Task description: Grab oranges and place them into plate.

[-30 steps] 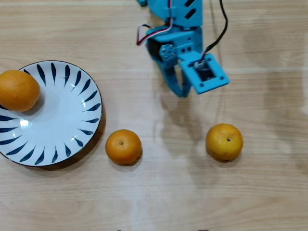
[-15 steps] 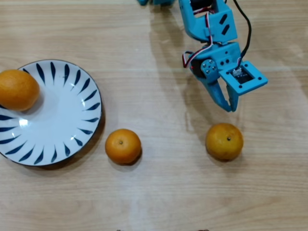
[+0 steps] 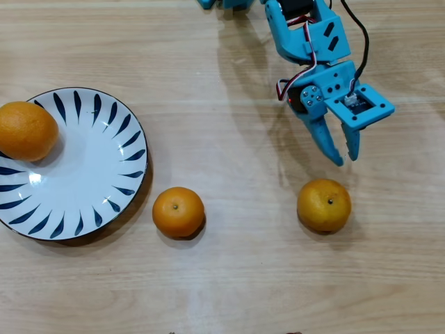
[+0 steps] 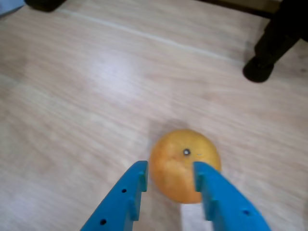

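Note:
The white plate [image 3: 90, 174] with dark blue leaf strokes lies at the left of the overhead view. One large orange [image 3: 26, 130] rests on its upper-left rim. A second orange [image 3: 179, 211] sits on the wooden table just right of the plate. A third, yellower orange [image 3: 324, 204] sits further right. My blue gripper [image 3: 345, 158] hovers just above and to the right of that third orange, its jaws a little apart and empty. In the wrist view the yellower orange [image 4: 185, 144] lies just beyond the gripper [image 4: 169, 174], between the lines of the two fingers.
The blue arm [image 3: 306, 35] and its black cable [image 3: 361, 42] come in from the top edge of the overhead view. A dark furniture leg [image 4: 269, 53] stands at the top right of the wrist view. The surface is pale wood.

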{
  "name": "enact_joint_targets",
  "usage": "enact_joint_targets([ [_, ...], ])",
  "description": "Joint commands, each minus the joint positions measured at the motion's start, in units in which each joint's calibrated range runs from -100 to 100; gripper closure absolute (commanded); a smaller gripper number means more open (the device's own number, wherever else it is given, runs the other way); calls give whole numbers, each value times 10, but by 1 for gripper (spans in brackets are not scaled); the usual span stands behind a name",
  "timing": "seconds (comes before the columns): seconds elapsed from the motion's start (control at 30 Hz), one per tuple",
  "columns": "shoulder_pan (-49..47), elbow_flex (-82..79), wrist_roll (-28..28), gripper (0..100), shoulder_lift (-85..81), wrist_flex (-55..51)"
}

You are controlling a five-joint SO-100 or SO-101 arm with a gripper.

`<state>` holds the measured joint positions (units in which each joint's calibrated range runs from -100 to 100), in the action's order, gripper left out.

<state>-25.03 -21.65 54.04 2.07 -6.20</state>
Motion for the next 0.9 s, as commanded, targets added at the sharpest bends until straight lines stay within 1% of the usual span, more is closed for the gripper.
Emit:
enact_joint_targets([
  [0.0, -8, 6, 4, 74, -4, 14],
  [0.1, -8, 6, 6, 73, 1, 15],
  [0.17, -8, -1, 9, 73, 2, 39],
  [0.33, -14, -61, 14, 63, 5, 166],
  [0.43, -17, -88, 30, 63, 37, 246],
  [0.57, -20, -90, 32, 63, 88, 325],
  [0.67, -20, -85, 32, 63, 116, 351],
  [0.87, -15, -49, 34, 63, 162, 356],
])
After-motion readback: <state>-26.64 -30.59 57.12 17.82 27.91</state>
